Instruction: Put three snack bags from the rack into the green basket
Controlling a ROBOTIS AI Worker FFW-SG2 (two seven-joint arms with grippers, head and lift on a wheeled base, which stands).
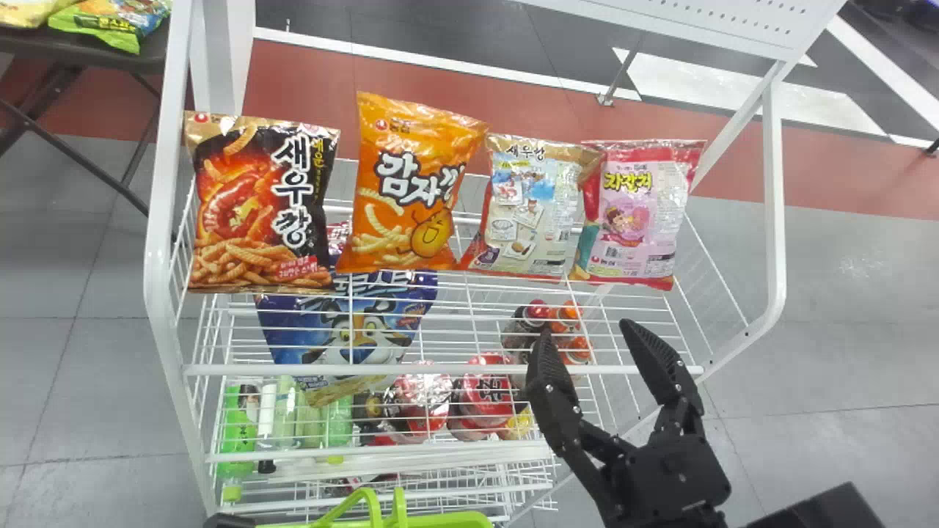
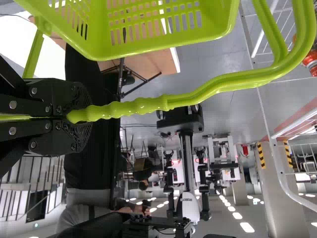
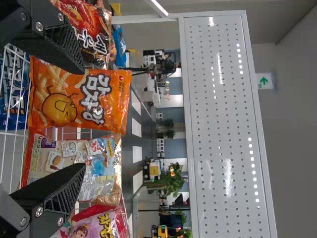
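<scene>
Currently have the right tool (image 1: 590, 336) spread wide and holding nothing, at the near right side of the white wire rack (image 1: 157, 257); have the left tool (image 1: 229, 521) at the near left, closed tight on the bright green plastic handle (image 2: 148, 105) of the slotted, bright green plastic basket (image 1: 444, 520); see four glossy snack bags upright in a row along the rack's top level; counting from left to right, find a black-and-red bag (image 1: 260, 205), an orange bag with a cartoon potato (image 1: 411, 191), a cream-and-brown bag (image 1: 532, 213) and a pink-and-red bag (image 1: 638, 213); lower down, spot a blue pack with a cartoon tiger (image 1: 352, 330) and, near left, green bottles (image 1: 238, 433); at far left, notice a dark tabletop (image 1: 88, 45) bearing yellow and green bags (image 1: 110, 22).
</scene>
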